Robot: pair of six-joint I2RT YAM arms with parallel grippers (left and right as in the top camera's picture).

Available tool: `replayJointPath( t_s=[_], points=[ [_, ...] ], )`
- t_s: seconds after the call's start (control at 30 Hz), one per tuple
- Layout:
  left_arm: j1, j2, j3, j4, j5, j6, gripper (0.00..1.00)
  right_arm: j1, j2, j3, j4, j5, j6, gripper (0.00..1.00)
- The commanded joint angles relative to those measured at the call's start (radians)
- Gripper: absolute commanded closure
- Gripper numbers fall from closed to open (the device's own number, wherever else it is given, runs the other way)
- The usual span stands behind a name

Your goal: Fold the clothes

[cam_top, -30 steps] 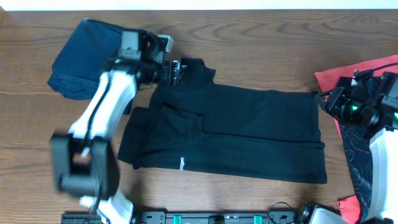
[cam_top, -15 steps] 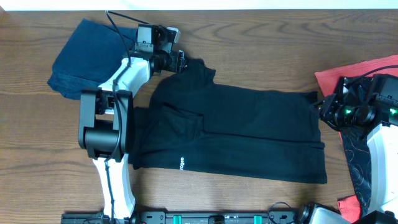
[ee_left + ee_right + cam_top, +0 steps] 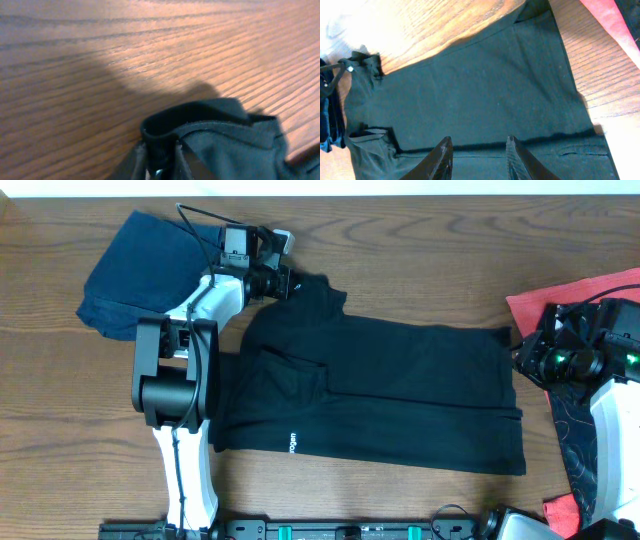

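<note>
A black T-shirt [image 3: 400,395] lies partly folded across the middle of the table, with small white print [image 3: 292,443] near its front left. My left gripper [image 3: 289,283] is at the shirt's far left corner. In the left wrist view this gripper [image 3: 160,152] is shut on a raised fold of the black fabric [image 3: 200,117]. My right gripper [image 3: 519,352] hovers at the shirt's right edge. In the right wrist view its fingers [image 3: 444,152] stand apart over the flat black cloth [image 3: 485,85], gripping nothing.
A dark navy garment [image 3: 135,270] lies bunched at the far left, just behind the left arm. A red patterned cloth [image 3: 590,295] lies at the right edge under the right arm. Bare wood runs along the far side.
My left gripper has closed on the shirt's far left corner, and the left arm has come down over the table's left side. The right gripper has barely moved.
</note>
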Motion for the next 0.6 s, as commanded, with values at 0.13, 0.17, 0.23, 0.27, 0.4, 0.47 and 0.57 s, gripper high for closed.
replayJointPath(
  t_s=[0.13, 0.17, 0.23, 0.27, 0.4, 0.47, 0.57],
  points=[
    [0.011, -0.050, 0.019, 0.083, 0.200, -0.064, 0.94, 0.008, 0.002, 0.010, 0.000, 0.105, -0.019, 0.65],
    [0.011, -0.070, 0.019, 0.078, 0.200, -0.065, 0.94, 0.008, 0.003, 0.010, 0.005, 0.119, -0.019, 0.64],
    [0.014, -0.109, 0.019, 0.062, 0.198, -0.064, 0.94, 0.008, 0.007, 0.007, 0.023, 0.138, -0.019, 0.61],
    [0.016, -0.127, 0.019, 0.051, 0.196, -0.063, 0.94, 0.008, 0.010, 0.006, 0.032, 0.146, -0.019, 0.60],
    [0.021, -0.200, 0.019, -0.036, 0.148, -0.035, 0.94, 0.008, 0.050, 0.004, 0.096, 0.164, -0.014, 0.60],
    [0.021, -0.239, 0.019, -0.116, 0.068, -0.002, 0.94, 0.008, 0.089, 0.004, 0.139, 0.164, 0.014, 0.60],
    [0.021, -0.281, 0.019, -0.206, 0.009, 0.051, 0.94, 0.008, 0.171, 0.004, 0.232, 0.164, 0.034, 0.59]
  ],
)
